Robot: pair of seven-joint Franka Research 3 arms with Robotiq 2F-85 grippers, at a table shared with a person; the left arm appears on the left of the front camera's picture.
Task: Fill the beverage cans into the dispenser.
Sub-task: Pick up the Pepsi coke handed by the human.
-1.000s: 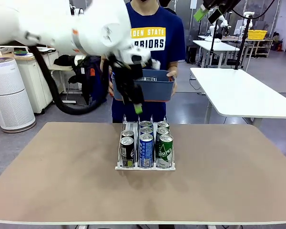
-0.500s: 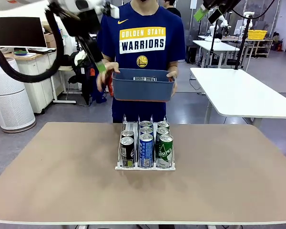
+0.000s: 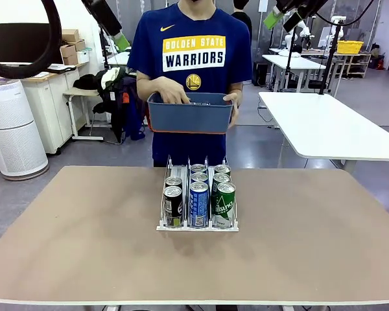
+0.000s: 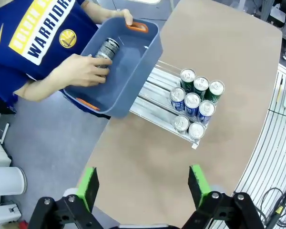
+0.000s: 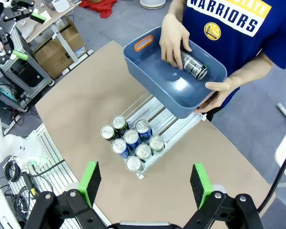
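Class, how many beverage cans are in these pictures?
9. Eight stand in the dispenser: two black cans, three blue cans, three green cans, one lane each. The ninth can lies in the tub under the person's hand; others may be hidden there.

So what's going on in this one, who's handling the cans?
A person at the far side of the table holds a blue-grey tub and reaches one hand onto the single can lying in it. The dispenser on the table holds eight upright cans: two black, three blue, three green. The robot's left hand and right hand both hang open, high above the table, holding nothing.
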